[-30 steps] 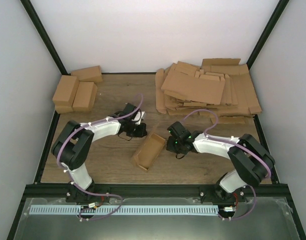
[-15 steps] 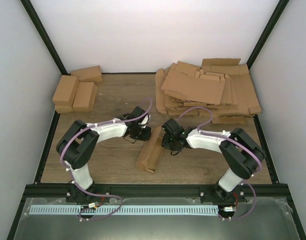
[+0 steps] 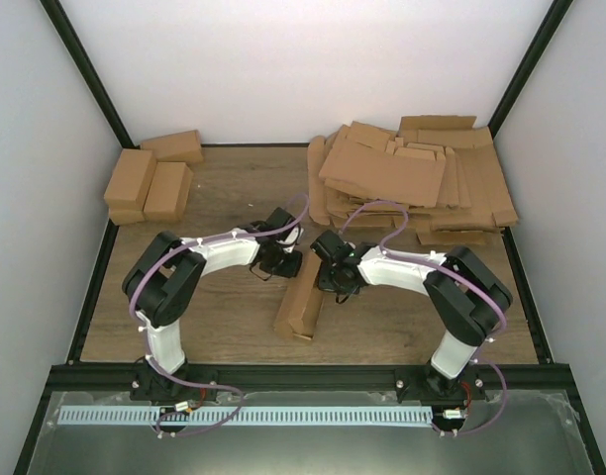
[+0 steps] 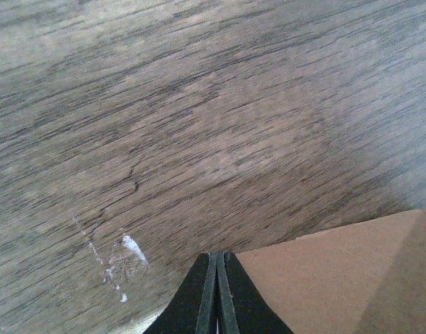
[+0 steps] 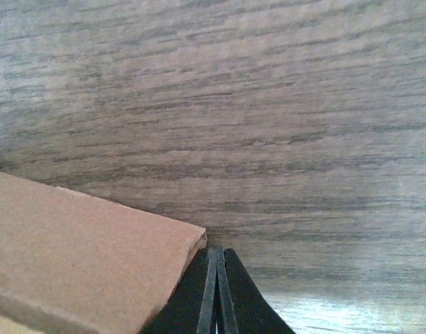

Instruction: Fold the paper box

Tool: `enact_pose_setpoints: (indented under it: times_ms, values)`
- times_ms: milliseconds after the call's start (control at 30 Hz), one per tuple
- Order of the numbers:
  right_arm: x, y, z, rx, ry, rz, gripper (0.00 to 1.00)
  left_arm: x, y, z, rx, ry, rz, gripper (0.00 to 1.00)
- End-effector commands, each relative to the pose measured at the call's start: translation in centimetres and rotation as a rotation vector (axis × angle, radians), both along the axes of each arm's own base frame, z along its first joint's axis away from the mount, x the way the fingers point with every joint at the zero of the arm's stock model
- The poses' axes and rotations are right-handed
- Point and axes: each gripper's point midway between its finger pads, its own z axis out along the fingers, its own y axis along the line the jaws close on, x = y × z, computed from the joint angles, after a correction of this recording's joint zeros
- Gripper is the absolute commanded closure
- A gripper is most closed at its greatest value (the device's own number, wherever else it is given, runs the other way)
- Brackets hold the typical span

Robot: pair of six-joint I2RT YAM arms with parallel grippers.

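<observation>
Brown paper box [image 3: 301, 297]: stood near the middle of the bench [image 3: 214, 317] as a narrow, part-folded shape, its long side running from about 12 o'clock to 6 o'clock with a slight lean.
State of left claw [image 3: 283, 259]: clenched and empty; its wrist view showed the fingers pressed together [image 4: 216, 292] with a cardboard panel just beside them at 3 o'clock.
State of right claw [image 3: 328, 269]: clenched and empty too [image 5: 215, 292], with a cardboard corner just beside it at 9 o'clock in its own view.
Claw positions: from above, the left one sat at the box's 10 o'clock and the right one at its 1 o'clock, both close against the far end.
Stock of flat blanks [image 3: 412, 178]: heaped at the bench's 1 o'clock, well apart from the work.
Pile of finished boxes [image 3: 150, 183]: three or so at 10 o'clock.
Surface mark: a white scuff [image 4: 126, 247] on the wood grain near the left fingers.
Risk: with both claws shut, they could only push, so the box might skid toward 6 o'clock or tip over.
Further risk: uneven pressure from the two sides might crush the walls flat or skew them, and a flap not tucked in could spring open.
Writing: no brand, label or lettering could be read anywhere.
</observation>
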Motion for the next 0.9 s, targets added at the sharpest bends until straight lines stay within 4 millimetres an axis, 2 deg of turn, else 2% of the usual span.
enact_pose_setpoints:
  times_ms: [0, 133, 300, 333, 367, 500, 533, 567, 633, 700, 800, 867]
  values:
    - [1.5, 4.1, 2.1, 0.082, -0.073, 0.058, 0.99, -1.9, -4.2, 0.4, -0.081, 0.029, -0.121, 0.96]
    - [1.5, 2.4, 2.7, 0.078, -0.097, -0.071, 0.99, -0.5, -4.4, 0.7, -0.068, 0.005, -0.091, 0.96]
    - [1.2, 0.1, 3.1, 0.051, -0.121, -0.157, 0.88, 1.6, -5.5, 1.0, -0.074, -0.025, -0.062, 0.94]
    - [1.2, -0.3, 3.2, 0.042, -0.128, -0.150, 0.82, 2.3, -5.4, 1.2, -0.062, -0.044, -0.044, 0.92]
    - [1.3, -0.6, 3.2, 0.031, -0.131, -0.141, 0.77, 3.1, -5.1, 1.4, -0.045, -0.068, -0.018, 0.90]
    - [1.3, -1.1, 3.7, 0.019, -0.160, 0.001, 0.75, 5.9, -1.7, 3.7, 0.013, -0.169, 0.121, 0.78]
    - [0.9, -1.2, 3.7, 0.022, -0.174, 0.050, 0.71, 6.2, -0.8, 4.3, 0.016, -0.185, 0.148, 0.73]
    - [0.6, -1.4, 3.9, 0.024, -0.193, 0.089, 0.61, 6.4, 0.2, 5.1, 0.015, -0.199, 0.174, 0.69]
    - [0.1, -1.3, 4.9, 0.060, -0.249, 0.179, 0.50, 6.3, 2.2, 6.4, 0.024, -0.221, 0.213, 0.61]
    - [-0.4, -1.3, 6.0, 0.083, -0.288, 0.261, 0.37, 5.3, 3.8, 7.2, 0.048, -0.229, 0.232, 0.57]
    - [-0.4, -1.2, 7.5, 0.090, -0.331, 0.376, 0.31, 3.1, 5.3, 8.3, 0.040, -0.218, 0.248, 0.55]
    - [-0.6, -0.3, 8.6, 0.117, -0.376, 0.470, 0.25, 1.1, 6.4, 8.4, 0.032, -0.199, 0.262, 0.53]
